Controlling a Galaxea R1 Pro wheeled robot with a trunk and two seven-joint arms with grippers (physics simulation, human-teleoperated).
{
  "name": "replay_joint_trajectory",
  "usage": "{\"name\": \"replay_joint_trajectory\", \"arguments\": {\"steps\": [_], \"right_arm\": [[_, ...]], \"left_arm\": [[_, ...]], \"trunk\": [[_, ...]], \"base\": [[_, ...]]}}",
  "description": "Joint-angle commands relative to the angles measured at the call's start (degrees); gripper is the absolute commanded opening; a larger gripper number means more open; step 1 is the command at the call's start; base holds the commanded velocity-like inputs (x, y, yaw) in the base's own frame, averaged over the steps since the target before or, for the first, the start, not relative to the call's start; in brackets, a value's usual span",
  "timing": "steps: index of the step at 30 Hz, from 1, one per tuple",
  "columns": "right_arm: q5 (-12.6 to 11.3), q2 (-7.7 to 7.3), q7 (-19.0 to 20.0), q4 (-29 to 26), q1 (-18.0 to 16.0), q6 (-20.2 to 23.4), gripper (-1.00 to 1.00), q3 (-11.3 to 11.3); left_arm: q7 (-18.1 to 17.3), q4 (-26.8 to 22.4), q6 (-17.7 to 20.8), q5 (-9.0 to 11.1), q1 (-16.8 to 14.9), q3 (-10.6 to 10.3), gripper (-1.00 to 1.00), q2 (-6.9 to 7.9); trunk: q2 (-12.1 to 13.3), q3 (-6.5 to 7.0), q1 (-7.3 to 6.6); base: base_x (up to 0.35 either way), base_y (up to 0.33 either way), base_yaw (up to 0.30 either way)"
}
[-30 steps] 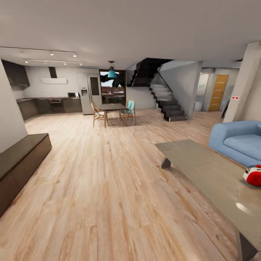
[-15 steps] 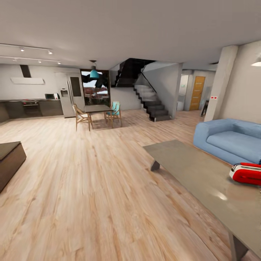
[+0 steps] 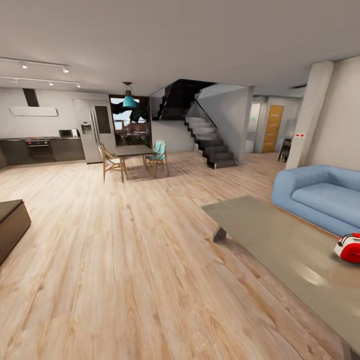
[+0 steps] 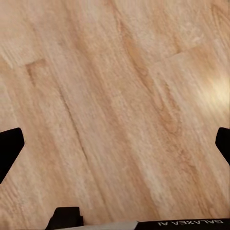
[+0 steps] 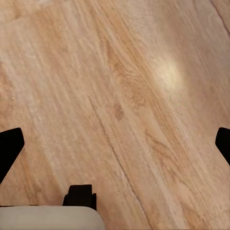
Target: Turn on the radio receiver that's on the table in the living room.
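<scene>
Radio receiver (image 3: 349,247) sits on table (image 3: 280,240), hands (image 4: 115,143) elsewhere.

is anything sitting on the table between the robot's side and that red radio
Nothing visible does. The small glossy red radio receiver sits on the low grey-taupe table, and the tabletop around it looks bare. The blue sofa lies beyond it. Both wrist views look at wood plank floor.

A blue sofa (image 3: 320,192), dark staircase (image 3: 207,137) and dining table (image 3: 134,150) stand on plank floor (image 3: 125,260).

head forward, wrists facing floor (image 4: 115,96)
</scene>
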Motion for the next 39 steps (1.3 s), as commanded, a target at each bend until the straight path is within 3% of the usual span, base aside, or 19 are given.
{"name": "replay_joint_trajectory", "arguments": {"steps": [1, 23, 39], "right_arm": [[0.0, -0.01, 0.0, 0.0, 0.0, 0.0, 1.0, 0.0], [0.0, 0.0, 0.0, 0.0, 0.0, 0.0, 1.0, 0.0], [0.0, -0.02, -0.02, 0.0, 0.0, 0.0, 1.0, 0.0]], "left_arm": [[0.0, 0.0, 0.0, 0.0, 0.0, 0.02, 1.0, 0.0], [0.0, 0.0, 0.0, 0.0, 0.0, 0.01, 1.0, 0.0], [0.0, 0.0, 0.02, -0.02, 0.0, 0.03, 1.0, 0.0]], "trunk": [[0.0, 0.0, 0.0], [0.0, 0.03, 0.0], [0.0, 0.75, 0.0]], "base": [[0.297, 0.204, 0.0], [0.295, 0.207, -0.004], [0.287, 0.213, -0.221]]}}
